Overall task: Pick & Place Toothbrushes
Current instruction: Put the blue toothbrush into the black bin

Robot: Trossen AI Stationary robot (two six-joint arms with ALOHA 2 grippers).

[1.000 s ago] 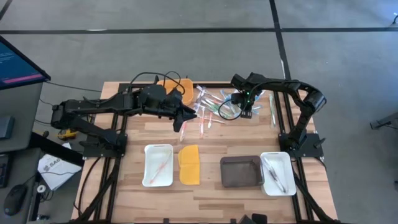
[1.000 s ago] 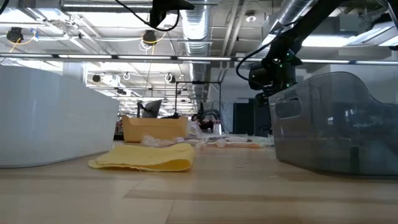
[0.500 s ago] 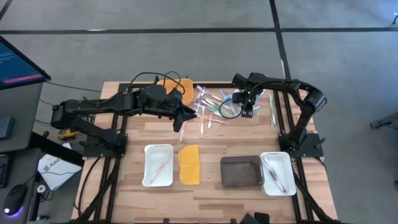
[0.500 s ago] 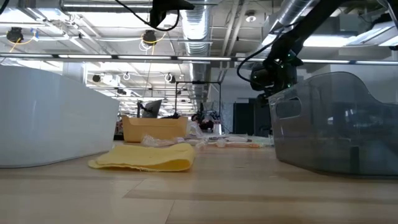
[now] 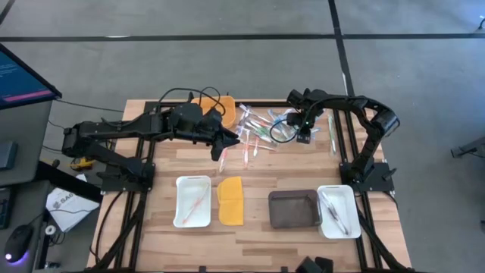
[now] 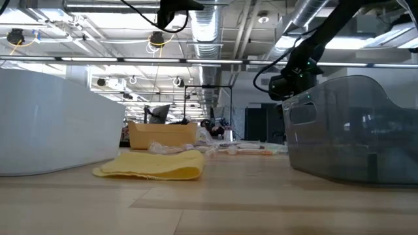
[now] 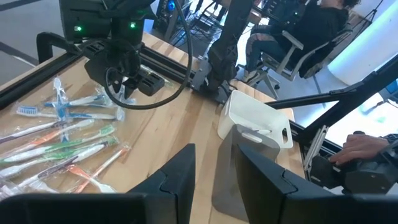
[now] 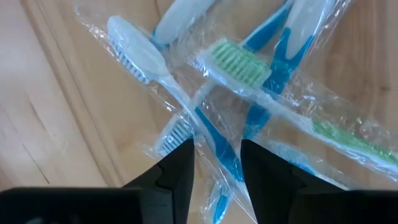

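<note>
The toothbrushes point(image 5: 261, 127) lie in a loose pile in clear wrappers at the middle of the table's far half; they also show in the left wrist view point(image 7: 59, 146). My right gripper point(image 5: 303, 130) hangs over the pile's right side, pointing down, open. Its fingers stand on either side of a blue-handled toothbrush point(image 8: 219, 163); whether they touch it, I cannot tell. My left gripper point(image 5: 236, 141) hovers at the pile's left side, open, with bare wood between its fingers point(image 7: 214, 177). A pink toothbrush lies in the left white tray point(image 5: 192, 202), others in the right white tray point(image 5: 336, 210).
A yellow-orange folded cloth point(image 5: 231, 200) lies between the left tray and a grey bin point(image 5: 294, 208) at the near side. An orange box point(image 5: 212, 106) stands behind my left arm. A person sits beyond the table point(image 7: 311, 25).
My right gripper has shifted a little toward the table's right edge over the pile. The left arm has kept still.
</note>
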